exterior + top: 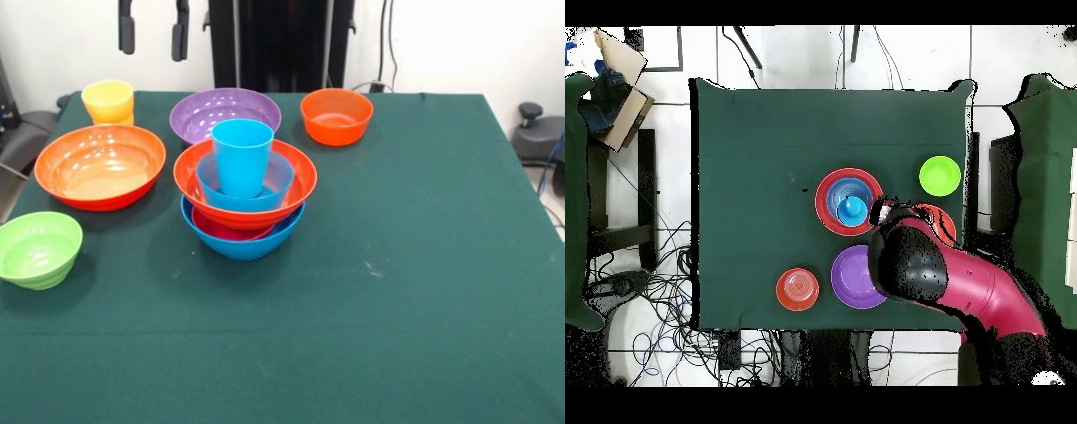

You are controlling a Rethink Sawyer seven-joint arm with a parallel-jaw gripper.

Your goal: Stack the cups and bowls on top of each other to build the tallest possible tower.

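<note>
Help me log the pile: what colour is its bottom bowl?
Blue; the bottom bowl of the tower shows best in the front view.

Glossy smooth plastic bowls [100, 166] and cups [242, 156] on matt green cloth table [424, 265].

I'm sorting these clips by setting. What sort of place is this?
Probably a robotics lab, not a kitchen: a table under green cloth, a red robot arm over it, loose cables across the tiled floor, and plastic bowls as props.
</note>
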